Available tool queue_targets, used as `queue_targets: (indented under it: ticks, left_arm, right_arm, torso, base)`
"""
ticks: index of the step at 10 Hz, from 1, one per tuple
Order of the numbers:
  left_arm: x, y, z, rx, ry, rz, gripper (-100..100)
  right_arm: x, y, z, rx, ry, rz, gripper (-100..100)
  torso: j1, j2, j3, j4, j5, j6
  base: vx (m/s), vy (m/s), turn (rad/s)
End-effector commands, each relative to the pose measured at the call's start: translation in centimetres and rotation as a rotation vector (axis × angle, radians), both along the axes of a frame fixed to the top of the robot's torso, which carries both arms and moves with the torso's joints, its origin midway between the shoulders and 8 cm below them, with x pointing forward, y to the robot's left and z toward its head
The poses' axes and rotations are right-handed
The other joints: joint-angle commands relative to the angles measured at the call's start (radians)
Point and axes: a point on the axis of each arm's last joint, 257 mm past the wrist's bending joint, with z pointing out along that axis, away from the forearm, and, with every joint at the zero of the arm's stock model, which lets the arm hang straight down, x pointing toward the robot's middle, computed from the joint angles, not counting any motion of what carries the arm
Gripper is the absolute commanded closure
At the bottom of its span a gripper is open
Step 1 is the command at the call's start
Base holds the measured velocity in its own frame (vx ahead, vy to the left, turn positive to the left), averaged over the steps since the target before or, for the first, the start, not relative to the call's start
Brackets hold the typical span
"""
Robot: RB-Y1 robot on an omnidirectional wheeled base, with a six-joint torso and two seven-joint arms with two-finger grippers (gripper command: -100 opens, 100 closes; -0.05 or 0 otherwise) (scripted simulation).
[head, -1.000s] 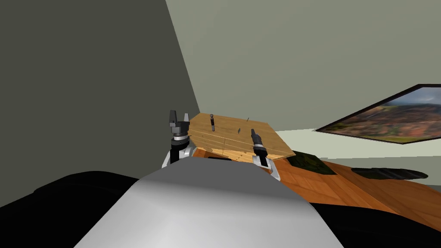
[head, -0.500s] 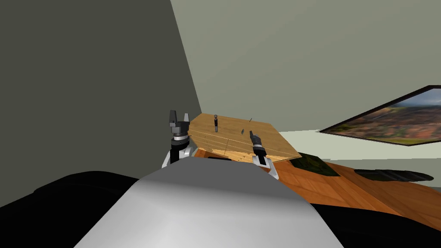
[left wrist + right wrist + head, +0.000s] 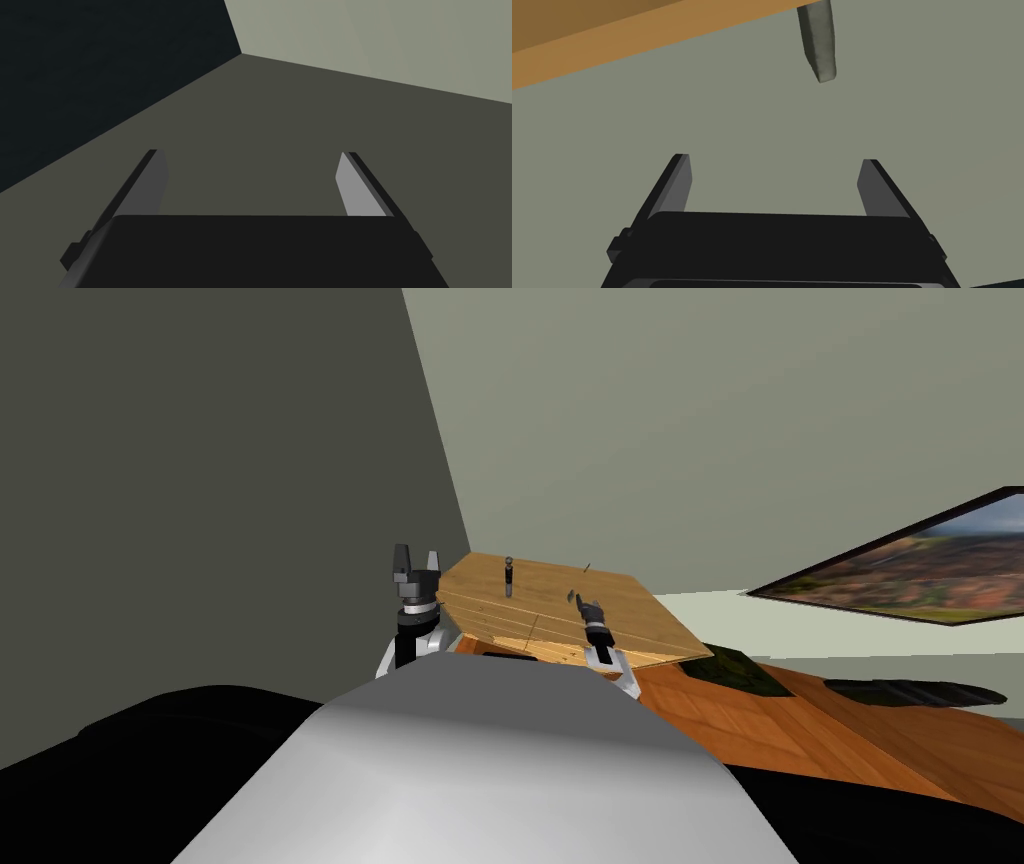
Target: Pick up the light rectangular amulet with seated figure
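The right gripper (image 3: 774, 160) is released, fingers apart. What seems to be the grey amulet (image 3: 818, 42) stands ahead of it on the bench (image 3: 587, 40). The left gripper (image 3: 250, 153) is released too.

The table (image 3: 640, 613) was pale yellow wood with plank lines. The amulet (image 3: 818, 42) was plain, dull grey-green. At four o'clock from the table, the floor (image 3: 800, 728) was orange-brown planks under a mottled dark green rug (image 3: 742, 670).
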Motion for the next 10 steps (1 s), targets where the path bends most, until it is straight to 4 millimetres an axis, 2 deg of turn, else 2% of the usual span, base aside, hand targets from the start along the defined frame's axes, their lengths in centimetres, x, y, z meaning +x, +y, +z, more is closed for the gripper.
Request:
queue_targets:
  ticks: [1,8,10]
  left_arm:
    - [0.0,0.0,0.0,0.0,0.0,0.0,0]
    - [0.0,0.0,0.0,0.0,0.0,0.0,0]
    - [0.0,0.0,0.0,0.0,0.0,0.0,0]
  right_arm:
    - [0.6,-0.4,-1.2,-0.059,0.034,-0.007,-100]
    - [2.8,-1.0,-4.9,-0.262,0.151,-0.013,-100]
    - [2.8,-1.0,-5.0,-0.264,0.153,-0.013,-100]
  torso:
    - [0.0,0.0,0.0,0.0,0.0,0.0]
    - [-0.003,0.0,0.0,0.0,-0.001,0.0]
    - [-0.003,-0.001,-0.001,0.0,-0.001,0.0]
  base:
    - [0.048,0.081,-0.027]
    - [0.04,0.059,-0.038]
    - [0.04,0.035,-0.023]
